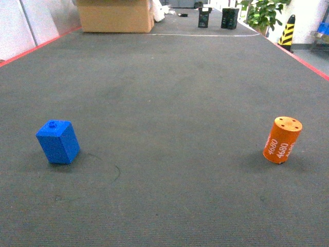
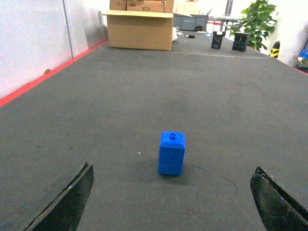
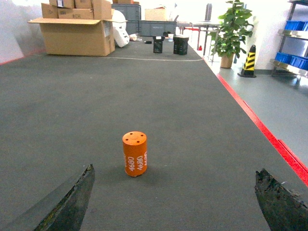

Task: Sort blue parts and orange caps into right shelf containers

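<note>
One blue part (image 1: 57, 141) and one orange cap (image 1: 282, 139) are seen on the dark grey carpet (image 1: 169, 103), both upright and well apart: the part at the left of the head view, the cap at the right. "4680" is printed in white on the cap's side, and small holes are seen in its flat top. A small round knob is seen on top of the part.

In the left wrist view the blue part stands ahead of the left gripper (image 2: 173, 202), between the lines of its two dark fingers (image 2: 67, 204), which are spread wide and touch nothing. In the right wrist view the orange cap stands ahead of the right gripper (image 3: 175, 202), whose fingers (image 3: 72, 204) are likewise spread wide and hold nothing. Nothing lies between either gripper and its object.

Farther back, an open cardboard box (image 1: 115, 15) is seen at the left, with two dark containers (image 1: 229, 18) and a potted plant (image 1: 263, 13) at the right. A black-and-yellow striped post (image 1: 288, 31) stands beyond the red edge line (image 1: 303, 62). Blue crates (image 3: 293, 26) are seen on a shelf at the far right of the right wrist view. Writing on the stacked boxes cannot be read.
</note>
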Controlling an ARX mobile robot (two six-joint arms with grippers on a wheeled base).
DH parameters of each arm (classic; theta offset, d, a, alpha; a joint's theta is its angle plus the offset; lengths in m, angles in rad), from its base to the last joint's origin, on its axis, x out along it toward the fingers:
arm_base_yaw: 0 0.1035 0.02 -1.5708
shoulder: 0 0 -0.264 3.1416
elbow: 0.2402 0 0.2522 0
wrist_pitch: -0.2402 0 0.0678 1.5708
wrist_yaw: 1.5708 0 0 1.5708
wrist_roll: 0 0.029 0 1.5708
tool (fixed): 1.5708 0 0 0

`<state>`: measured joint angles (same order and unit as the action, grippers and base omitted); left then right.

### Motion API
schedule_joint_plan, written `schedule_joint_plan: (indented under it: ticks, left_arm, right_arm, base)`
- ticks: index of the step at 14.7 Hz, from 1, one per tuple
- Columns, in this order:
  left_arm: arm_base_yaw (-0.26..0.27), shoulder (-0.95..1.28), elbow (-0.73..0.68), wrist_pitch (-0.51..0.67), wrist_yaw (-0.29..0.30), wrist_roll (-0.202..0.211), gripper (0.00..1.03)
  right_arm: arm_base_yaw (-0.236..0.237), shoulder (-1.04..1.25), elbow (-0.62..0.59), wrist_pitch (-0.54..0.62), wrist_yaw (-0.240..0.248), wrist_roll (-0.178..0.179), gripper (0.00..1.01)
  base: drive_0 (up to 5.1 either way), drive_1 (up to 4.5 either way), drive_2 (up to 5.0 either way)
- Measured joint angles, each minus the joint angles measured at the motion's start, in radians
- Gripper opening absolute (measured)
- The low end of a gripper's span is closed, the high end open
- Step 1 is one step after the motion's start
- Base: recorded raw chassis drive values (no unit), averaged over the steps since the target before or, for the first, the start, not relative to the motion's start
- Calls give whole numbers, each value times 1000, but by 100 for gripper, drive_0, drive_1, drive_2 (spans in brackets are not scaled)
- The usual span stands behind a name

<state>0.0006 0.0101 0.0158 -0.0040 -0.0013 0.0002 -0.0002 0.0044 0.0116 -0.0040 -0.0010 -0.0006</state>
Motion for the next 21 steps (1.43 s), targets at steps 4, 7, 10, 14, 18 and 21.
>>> schedule_joint_plan:
  ticks: [4, 7, 10, 14, 18, 21]
  left_arm:
    - [0, 0, 0, 0, 0, 0, 98]
    - [0, 0, 0, 0, 0, 0, 98]
    - [0, 0, 0, 0, 0, 0, 98]
    - [0, 0, 0, 0, 0, 0, 98]
    - [0, 0, 0, 0, 1, 0, 98]
    - [0, 0, 0, 0, 1, 0, 98]
  right_arm:
    - [0, 0, 0, 0, 0, 0, 98]
    - [0, 0, 0, 0, 0, 0, 98]
    - [1, 1, 0, -8, 5, -2, 98]
    - [-34, 399, 76, 79, 61, -36, 98]
    - [-46, 1062, 310, 516, -48, -8, 98]
    - [26, 1435, 550, 460, -79, -6, 98]
  base:
    - [0, 0, 0]
    - [0, 0, 0]
    - [0, 0, 0]
    - [0, 0, 0]
    - [0, 0, 0]
    - [0, 0, 0]
